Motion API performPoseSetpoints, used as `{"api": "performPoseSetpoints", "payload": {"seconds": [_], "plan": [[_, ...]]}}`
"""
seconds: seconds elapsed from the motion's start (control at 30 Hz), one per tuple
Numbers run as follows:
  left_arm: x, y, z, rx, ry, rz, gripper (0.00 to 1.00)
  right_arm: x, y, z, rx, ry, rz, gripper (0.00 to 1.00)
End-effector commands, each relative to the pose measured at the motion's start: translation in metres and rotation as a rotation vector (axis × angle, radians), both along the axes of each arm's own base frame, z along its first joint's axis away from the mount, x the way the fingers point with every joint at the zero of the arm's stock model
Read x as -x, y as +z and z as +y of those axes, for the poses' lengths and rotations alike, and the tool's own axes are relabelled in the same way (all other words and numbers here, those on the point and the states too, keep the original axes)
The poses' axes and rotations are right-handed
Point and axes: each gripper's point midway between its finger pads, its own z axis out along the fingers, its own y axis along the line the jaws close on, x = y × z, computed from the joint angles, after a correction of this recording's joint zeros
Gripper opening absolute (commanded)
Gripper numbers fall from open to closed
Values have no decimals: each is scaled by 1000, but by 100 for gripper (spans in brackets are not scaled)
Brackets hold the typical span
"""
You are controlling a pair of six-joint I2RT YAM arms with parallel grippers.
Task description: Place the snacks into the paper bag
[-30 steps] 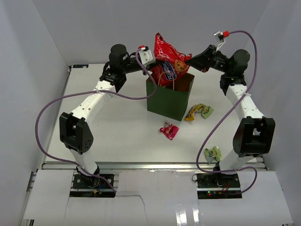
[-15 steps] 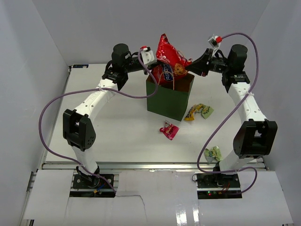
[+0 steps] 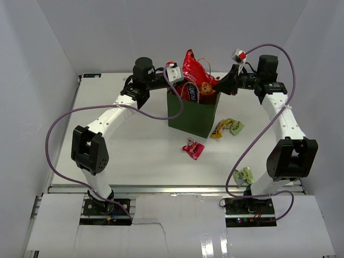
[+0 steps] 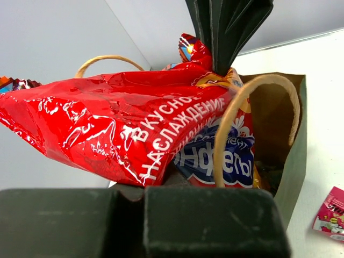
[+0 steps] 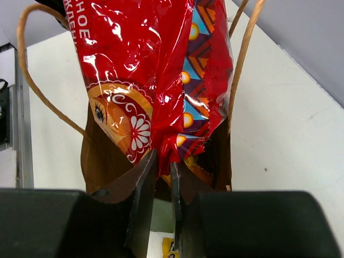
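The large red chip bag point(image 3: 193, 69) stands tilted with its lower part inside the dark green paper bag point(image 3: 192, 117) and its top sticking out. My left gripper point(image 3: 179, 87) is shut on its left side, at the paper bag's left rim. My right gripper point(image 3: 217, 84) is starting to open at its right corner. In the left wrist view the chip bag point(image 4: 123, 129) fills the frame above my left gripper point(image 4: 144, 188), with the paper bag's wall point(image 4: 297, 156) at right. In the right wrist view my right gripper point(image 5: 163, 161) is starting to open at a crumpled corner of the chip bag point(image 5: 145, 70) over the kraft inside point(image 5: 99, 161).
On the table by the paper bag lie a pink wrapper point(image 3: 193, 149), a yellow candy pack point(image 3: 217, 129) and a light-green wrapper point(image 3: 236, 126). Another green wrapper point(image 3: 244, 175) lies near the right arm's base. The bag's loop handles point(image 4: 232, 110) stand beside the chip bag.
Both grippers have lowered the chip bag, and its lower part has gone down into the paper bag. The left keeps its hold; the right is starting to open.
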Motion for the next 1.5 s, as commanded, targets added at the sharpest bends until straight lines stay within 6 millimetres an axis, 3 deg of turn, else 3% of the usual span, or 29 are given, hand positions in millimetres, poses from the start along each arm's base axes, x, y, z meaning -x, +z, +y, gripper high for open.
{"api": "performPoseSetpoints", "payload": {"seconds": [0.0, 0.23, 0.3, 0.43, 0.73, 0.93, 1.03, 1.07, 1.1, 1.13, 1.2, 1.27, 1.33, 1.4, 1.43, 1.47], "plan": [[46, 107, 7, 135, -34, -289, 0, 13, 17, 2, 29, 22, -78, 22], [51, 115, 6, 146, -31, -304, 2, 13, 11, 0, 58, 9, -86, 34], [51, 118, 6, 150, -28, -307, 7, 12, 10, -1, 74, 0, -104, 39], [51, 122, 6, 157, -14, -312, 33, 8, 7, -5, 108, -21, -123, 49], [57, 142, 9, 182, 5, -342, 47, 8, 15, -9, 159, -16, -185, 78], [64, 169, 21, 230, 57, -377, 51, 9, 45, -9, 156, -10, -262, 84], [74, 187, 37, 284, 113, -363, 52, 15, 69, -11, 125, -1, -292, 86], [75, 179, 40, 287, 129, -327, 53, 17, 75, -12, 113, 3, -293, 87], [90, 190, 51, 327, 141, -296, 54, 23, 85, -11, 86, 16, -283, 88], [92, 191, 60, 352, 181, -260, 56, 24, 89, -14, 76, 15, -275, 88], [111, 178, 77, 408, 212, -114, 57, 27, 92, -25, 55, -8, -236, 90], [115, 164, 96, 477, 299, 16, 62, 25, 87, -38, 62, -47, -199, 91], [133, 134, 116, 574, 352, 223, 68, 22, 70, -56, 88, -109, -144, 93], [139, 109, 133, 636, 423, 343, 70, 19, 52, -71, 122, -180, -87, 93], [151, 86, 140, 670, 429, 446, 76, 16, 35, -83, 144, -218, -50, 93], [153, 74, 145, 694, 458, 504, 96, 15, 25, -90, 167, -252, -27, 95]]}}
